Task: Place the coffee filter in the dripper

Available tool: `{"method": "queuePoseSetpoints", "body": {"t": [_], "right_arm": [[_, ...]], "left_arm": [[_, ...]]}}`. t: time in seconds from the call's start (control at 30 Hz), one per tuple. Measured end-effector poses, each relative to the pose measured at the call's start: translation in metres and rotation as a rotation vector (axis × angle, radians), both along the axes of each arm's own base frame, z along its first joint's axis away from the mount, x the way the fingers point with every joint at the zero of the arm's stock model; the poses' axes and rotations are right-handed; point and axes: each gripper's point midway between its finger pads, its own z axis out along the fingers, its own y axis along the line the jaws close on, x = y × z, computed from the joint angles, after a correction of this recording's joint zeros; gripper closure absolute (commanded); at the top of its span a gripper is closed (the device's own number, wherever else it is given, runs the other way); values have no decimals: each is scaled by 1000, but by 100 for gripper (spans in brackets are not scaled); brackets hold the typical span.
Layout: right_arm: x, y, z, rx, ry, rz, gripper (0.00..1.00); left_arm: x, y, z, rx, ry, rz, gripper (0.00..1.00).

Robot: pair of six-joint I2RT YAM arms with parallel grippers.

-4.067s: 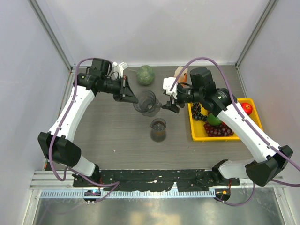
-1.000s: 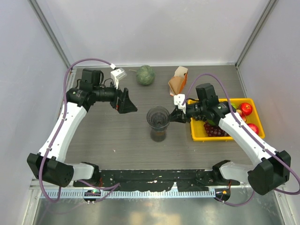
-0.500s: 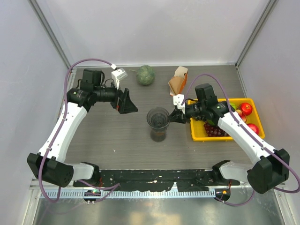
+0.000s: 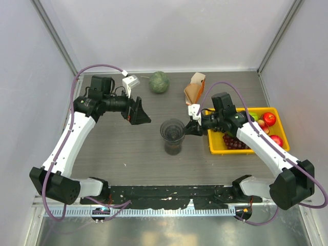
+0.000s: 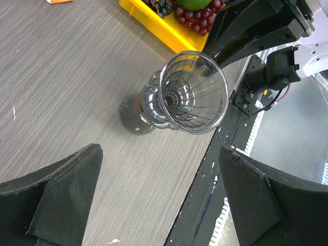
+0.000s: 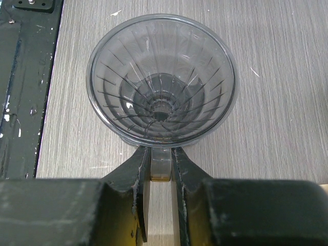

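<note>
Pinching the small side handle of the dripper, the right gripper has its jaws narrowed onto that tab. The smoky funnel sits straight ahead of its fingertips, mouth up, directly over a glass jug; whether it rests on the jug cannot be told. Just behind this claw lies a yellow tray of fruit. The left gripper hangs with jaws spread wide, holding nothing, the dripper well out in front of it. A pack of brown papers stands beyond the right claw.

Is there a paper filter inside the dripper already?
No, the dripper is bare inside, its ribbed wall visible all the way down to the bottom hole.
</note>
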Motion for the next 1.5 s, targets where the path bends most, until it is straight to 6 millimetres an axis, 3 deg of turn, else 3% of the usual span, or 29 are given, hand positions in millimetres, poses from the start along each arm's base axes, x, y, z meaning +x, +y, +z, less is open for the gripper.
{"method": "queuePoseSetpoints", "body": {"t": [1.0,1.43,1.5], "right_arm": [[10,-4,-3,13,16,-21,85],[7,-6,-9,-2,26,-3,46],[6,-7,-9,-4,26,0,36]], "left_arm": [[2,-6,-9,9,32,-16,1],[3,-7,-12,12,41,-19,0],[3,-7,-12,13,42,-19,0]]}}
